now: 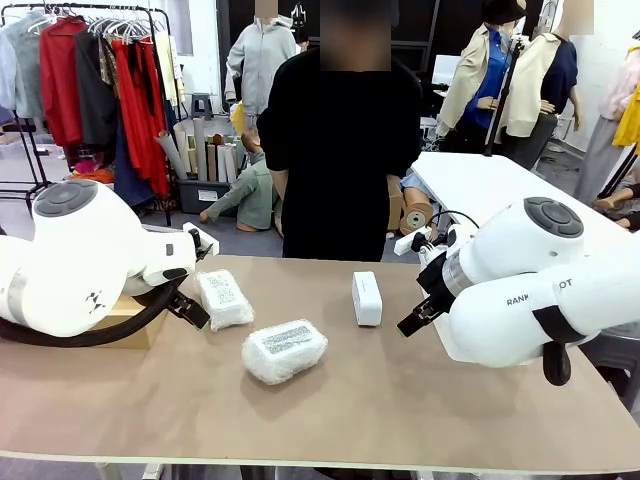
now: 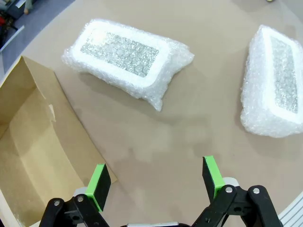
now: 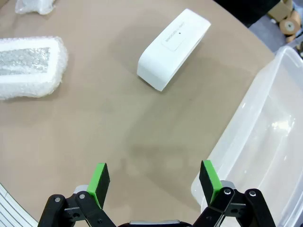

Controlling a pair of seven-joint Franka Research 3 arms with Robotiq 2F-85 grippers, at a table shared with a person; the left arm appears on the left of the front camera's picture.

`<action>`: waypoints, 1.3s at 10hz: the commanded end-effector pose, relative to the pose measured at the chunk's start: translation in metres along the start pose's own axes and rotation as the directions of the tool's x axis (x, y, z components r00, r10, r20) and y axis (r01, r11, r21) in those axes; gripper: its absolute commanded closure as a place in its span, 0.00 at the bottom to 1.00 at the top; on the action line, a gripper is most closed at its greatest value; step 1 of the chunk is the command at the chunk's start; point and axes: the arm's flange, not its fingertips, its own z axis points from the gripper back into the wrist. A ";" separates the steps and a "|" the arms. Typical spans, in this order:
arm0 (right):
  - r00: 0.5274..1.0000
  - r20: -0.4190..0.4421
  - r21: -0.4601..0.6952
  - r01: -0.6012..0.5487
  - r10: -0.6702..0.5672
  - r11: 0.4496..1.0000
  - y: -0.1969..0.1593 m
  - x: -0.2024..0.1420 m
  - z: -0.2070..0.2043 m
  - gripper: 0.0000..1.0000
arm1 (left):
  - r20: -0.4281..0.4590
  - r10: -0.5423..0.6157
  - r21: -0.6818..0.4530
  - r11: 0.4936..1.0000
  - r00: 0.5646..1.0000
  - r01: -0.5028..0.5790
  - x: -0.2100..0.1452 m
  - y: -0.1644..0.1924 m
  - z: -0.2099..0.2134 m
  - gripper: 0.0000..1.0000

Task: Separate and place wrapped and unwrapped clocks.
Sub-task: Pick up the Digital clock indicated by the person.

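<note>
The left gripper [image 2: 156, 178] has its green pads wide apart with nothing between them. It hangs over bare table [image 1: 400, 410], touching nothing, just beside the open cardboard box [image 2: 33, 142] at the table's left edge. The right gripper [image 3: 154, 178] is spread just as wide and is also empty, above bare table by the corner of the clear plastic tub [image 3: 265, 137] at the right edge. The nearer-left bundle [image 1: 224, 298] lies close to the box, with its long axis running from the robot's edge toward the person's edge and slanted a little. The middle bundle [image 1: 284, 350] lies nearer the robot's edge, its long axis mostly across the table with its right end turned slightly farther away. Both are white bubble-wrap packets, rounded and oblong, each with a grey printed label facing up. The bare clock [image 1: 367, 298] sits near the table's middle, toward the person's edge. It is a smaller, smooth white block with rounded corners, and its long axis points toward the person.
</note>
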 end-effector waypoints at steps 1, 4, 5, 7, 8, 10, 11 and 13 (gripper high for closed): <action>1.000 0.000 0.000 0.000 0.000 1.000 0.000 0.000 0.000 0.00 | 0.000 0.001 0.000 1.000 1.000 -0.001 0.000 0.000 0.000 0.00; 1.000 0.000 0.000 0.000 0.000 1.000 0.000 0.000 0.000 0.00 | 0.000 0.001 0.000 1.000 1.000 -0.001 0.000 0.000 0.000 0.00; 1.000 0.000 0.000 0.000 0.000 1.000 0.000 0.000 0.000 0.00 | 0.000 0.001 0.000 1.000 1.000 -0.001 0.000 0.000 0.000 0.00; 1.000 0.000 0.000 0.000 0.000 1.000 0.000 0.000 0.000 0.00 | -0.051 0.006 -0.088 0.996 0.999 -0.010 0.000 -0.002 0.005 0.00; 1.000 0.004 0.036 -0.021 0.021 0.999 0.003 -0.001 0.001 0.00 | -0.083 0.002 -0.129 0.992 0.997 -0.013 -0.002 -0.005 0.010 0.00; 0.999 -0.002 0.089 -0.048 0.049 0.995 0.007 -0.001 0.003 0.00 | -0.101 -0.037 -0.199 0.980 0.994 0.016 0.006 -0.007 0.022 0.00; 0.998 0.006 0.128 -0.065 0.065 0.990 0.009 0.002 0.005 0.00 | -0.082 -0.071 -0.232 0.971 0.994 0.051 0.010 -0.005 0.033 0.00; 0.992 0.012 0.224 -0.125 0.125 0.967 0.010 0.017 0.019 0.00 | -0.046 -0.189 -0.328 0.930 0.981 0.164 0.021 -0.002 0.054 0.00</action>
